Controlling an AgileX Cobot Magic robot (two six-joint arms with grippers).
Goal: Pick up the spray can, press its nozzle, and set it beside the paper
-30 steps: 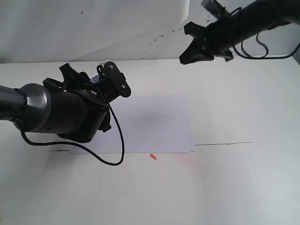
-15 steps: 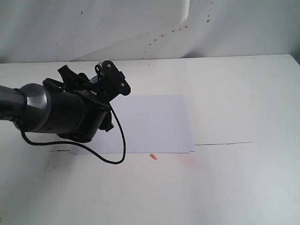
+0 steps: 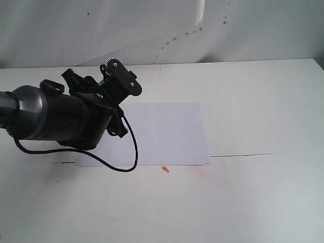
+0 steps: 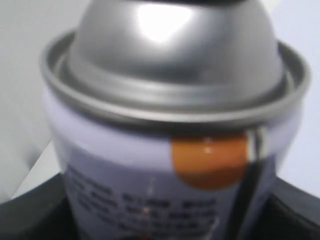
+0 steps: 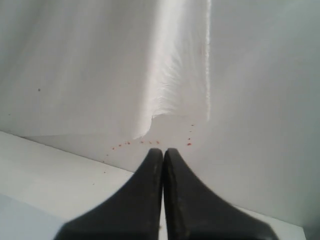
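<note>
The spray can [image 4: 165,165] fills the left wrist view: shiny silver domed shoulder, white label with dark print, an orange dot below the rim. Only a dark sliver of the nozzle [image 4: 212,1] shows at the frame's edge. My left gripper [image 4: 165,222] is shut on the can, with dark fingers [image 4: 35,210] on either side of its body. In the exterior view the left gripper [image 3: 109,81] hangs over the left end of the white paper [image 3: 167,131], and the can is mostly hidden behind it. My right gripper [image 5: 163,156] is shut and empty, facing the white backdrop.
A small orange-red fleck [image 3: 165,169] lies on the white table just in front of the paper. A black cable [image 3: 129,159] loops down from the left arm over the paper's near edge. Red specks [image 3: 174,37] dot the white backdrop.
The right arm has left the exterior view at the top right. The left arm, still holding the can, has shifted slightly left and turned a little.
</note>
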